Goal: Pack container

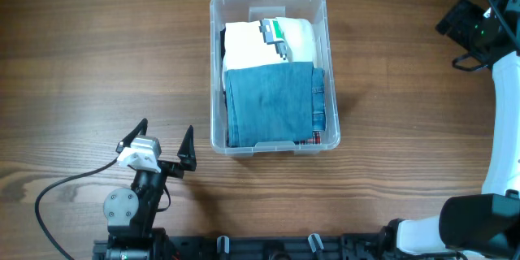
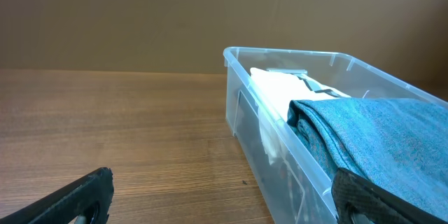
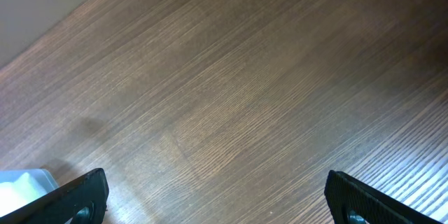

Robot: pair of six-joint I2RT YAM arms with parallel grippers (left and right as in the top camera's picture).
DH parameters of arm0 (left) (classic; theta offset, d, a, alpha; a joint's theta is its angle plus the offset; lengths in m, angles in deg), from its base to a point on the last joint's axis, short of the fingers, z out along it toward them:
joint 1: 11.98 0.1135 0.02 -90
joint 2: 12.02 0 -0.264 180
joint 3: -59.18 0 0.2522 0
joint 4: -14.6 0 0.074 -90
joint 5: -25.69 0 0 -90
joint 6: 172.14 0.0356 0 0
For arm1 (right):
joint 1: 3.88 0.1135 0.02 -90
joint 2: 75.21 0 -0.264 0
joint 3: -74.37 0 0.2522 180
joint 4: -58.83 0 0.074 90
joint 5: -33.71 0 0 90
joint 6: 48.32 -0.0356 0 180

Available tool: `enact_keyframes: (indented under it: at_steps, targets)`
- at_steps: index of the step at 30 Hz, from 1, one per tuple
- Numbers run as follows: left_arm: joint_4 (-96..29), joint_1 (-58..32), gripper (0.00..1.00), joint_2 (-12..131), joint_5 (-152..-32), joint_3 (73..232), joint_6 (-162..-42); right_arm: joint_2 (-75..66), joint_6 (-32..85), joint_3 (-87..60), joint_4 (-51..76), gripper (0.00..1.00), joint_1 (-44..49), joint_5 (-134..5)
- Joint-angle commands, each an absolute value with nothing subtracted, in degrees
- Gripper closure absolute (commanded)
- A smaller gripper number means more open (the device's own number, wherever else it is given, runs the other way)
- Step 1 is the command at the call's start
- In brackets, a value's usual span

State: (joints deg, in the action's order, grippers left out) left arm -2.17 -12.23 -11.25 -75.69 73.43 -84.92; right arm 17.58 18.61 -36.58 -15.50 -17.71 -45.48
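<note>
Left gripper (image 1: 166, 130) first: I have it raised near the front edge of the wooden table (image 1: 81, 49), its two black fingers spread wide with nothing between them, pointing away from the base. A black cable (image 1: 57, 187) loops off the arm to the left. Just ahead and to the right of those fingers, apart from them, is the clear plastic container (image 1: 215, 73), standing upright around the middle of the table with its long side running away from me. On my left wrist camera its near corner and rim fill the right half of the view. Inside, a folded blue cloth (image 1: 272, 101) covers the nearer half and comes up about level with the rim; behind it lies a folded white cloth (image 1: 248, 45), and on that a small grey-and-green item (image 1: 275, 36) that I can't make out. A bit of red shows at the front wall under the blue cloth. Right gripper (image 3: 217, 182) is well away at the far right, raised over bare wood, fingers wide apart and holding nothing.
</note>
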Motion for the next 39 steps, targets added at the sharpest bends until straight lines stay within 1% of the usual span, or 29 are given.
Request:
enact_keyframes:
  at_steps: [1,9,13,16,20,29,39]
  targets:
    - [-2.6,-11.82,0.0,-11.86,-74.92,73.25,-83.87,18.22,19.05,-36.38,-15.37,0.0,-17.99,-44.3]
    - [-2.6,-11.82,0.0,-11.86,-74.92,73.25,-83.87,17.89,19.03,-36.38,-15.37,0.0,-17.99,-44.27]
    - [-2.6,-11.82,0.0,-11.86,-74.92,73.25,-83.87,14.37,19.05,-36.38,-15.37,0.0,-17.97,-44.3]
    - [-2.6,-11.82,0.0,-11.86,-74.9,73.25,-83.87,10.09,19.05,-36.38,-15.37,0.0,-17.97,-44.27]
    - [-2.6,-11.82,0.0,-11.86,-74.92,73.25,-83.87,0.82,19.05,-36.38,-15.37,0.0,-17.6,-44.27]
    - [-2.6,-11.82,0.0,-11.86,-74.92,73.25,-83.87,-16.14,19.03,-36.38,-15.39,0.0,-11.78,-44.3]
    - [-2.62,-11.82,0.0,-11.86,-74.92,73.25,-83.87,-29.1,18.94,-35.33,-16.62,0.0,-11.65,-44.71]
